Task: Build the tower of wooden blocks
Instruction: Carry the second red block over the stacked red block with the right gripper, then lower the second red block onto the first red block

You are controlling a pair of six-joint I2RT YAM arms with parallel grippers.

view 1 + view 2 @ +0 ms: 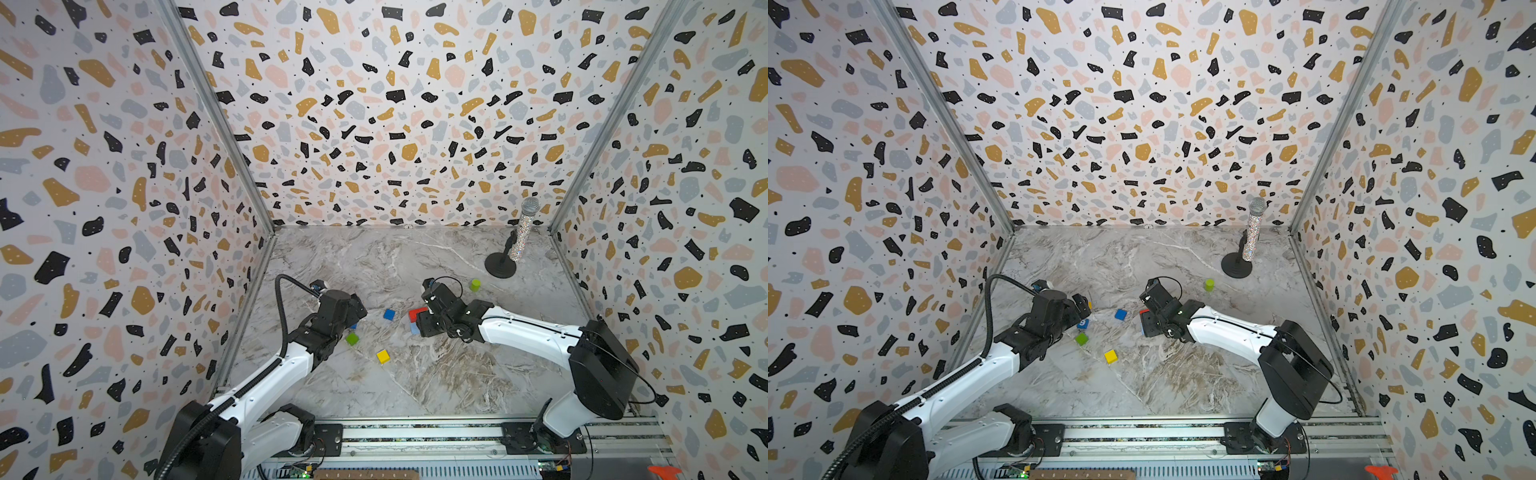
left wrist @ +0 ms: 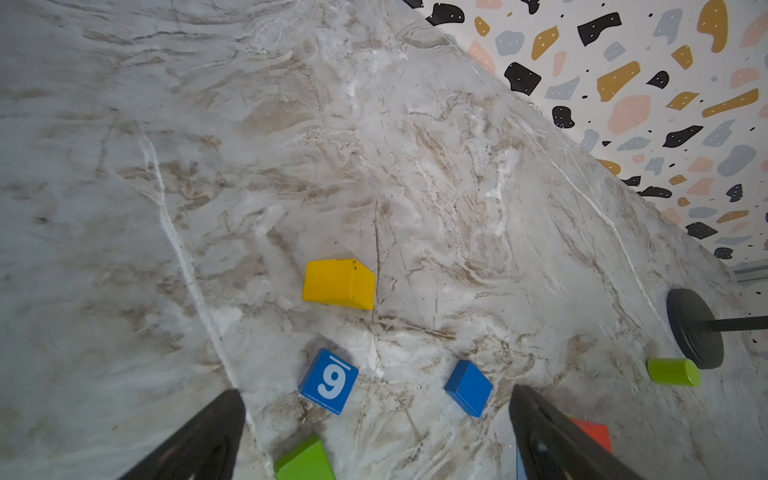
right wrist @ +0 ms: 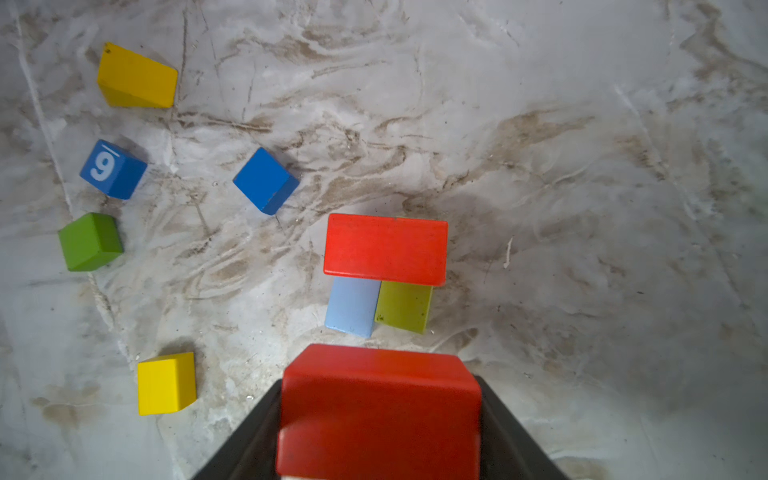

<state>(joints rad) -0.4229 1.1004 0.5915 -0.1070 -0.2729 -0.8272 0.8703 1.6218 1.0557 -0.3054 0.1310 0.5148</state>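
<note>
Clasping red brick, right claw tilted down

Setting: enclosed robot test cell, laboratory type.
Walls: three terrazzo-print panels joined by aluminium corner posts.
Surface: marble-look sheet.
Mounting rail: aluminium, behind the jaws, carrying two robot arms, with an exposed circuit board.
Prop: glitter microphone, beyond the jaws.

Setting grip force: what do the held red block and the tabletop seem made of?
The held red block looks like painted wood: even satin red, rounded edges. The tabletop is marble-patterned, grey-brown veins; stone or printed laminate, cannot tell.
</note>
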